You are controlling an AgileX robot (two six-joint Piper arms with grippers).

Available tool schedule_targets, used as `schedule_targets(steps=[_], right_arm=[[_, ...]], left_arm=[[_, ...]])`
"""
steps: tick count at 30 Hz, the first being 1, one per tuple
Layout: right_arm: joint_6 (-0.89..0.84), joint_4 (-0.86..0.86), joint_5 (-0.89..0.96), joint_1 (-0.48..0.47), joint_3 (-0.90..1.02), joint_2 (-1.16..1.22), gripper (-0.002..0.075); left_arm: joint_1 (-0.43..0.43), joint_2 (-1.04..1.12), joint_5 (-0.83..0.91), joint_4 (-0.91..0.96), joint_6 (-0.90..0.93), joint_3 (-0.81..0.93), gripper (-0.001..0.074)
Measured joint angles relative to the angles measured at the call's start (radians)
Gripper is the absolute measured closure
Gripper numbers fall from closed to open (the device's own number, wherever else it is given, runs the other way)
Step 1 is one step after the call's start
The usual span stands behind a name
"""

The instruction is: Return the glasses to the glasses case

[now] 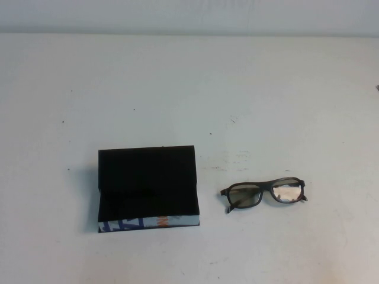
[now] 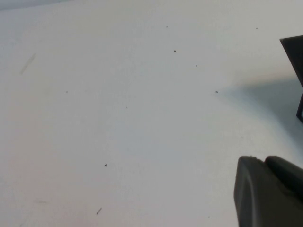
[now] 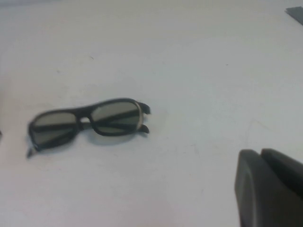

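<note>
The glasses case point(image 1: 148, 183) lies open on the white table left of centre, black lining up, with its white, blue and orange edge point(image 1: 148, 222) facing me. The dark-rimmed glasses point(image 1: 267, 188) lie folded to its right, a short gap away, lenses facing me. They also show in the right wrist view point(image 3: 85, 120). Neither arm shows in the high view. My left gripper point(image 2: 264, 160) is shut and empty over bare table, with the case's corner point(image 2: 296, 56) beyond it. My right gripper point(image 3: 260, 152) is shut and empty, short of the glasses and apart from them.
The white table point(image 1: 189, 89) carries small dark specks and scuffs. A pale wall runs along its far edge. A dark corner point(image 3: 296, 13) shows at the edge of the right wrist view.
</note>
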Motion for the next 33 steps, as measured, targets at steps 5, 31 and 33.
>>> schedule_targets(steps=[5,31,33], right_arm=[[0.000,0.292,-0.098,0.000,0.000,0.000,0.0739],[-0.311,0.553,0.549,0.000,-0.611,0.697,0.0739],[-0.399,0.552,0.586,0.000,-0.673,0.789,0.0739]], left_arm=[[0.000,0.000,0.000,0.000,0.000,0.000,0.0736],[0.000,0.000,0.000,0.000,0.000,0.000,0.0736],[0.000,0.000,0.000,0.000,0.000,0.000,0.0736]])
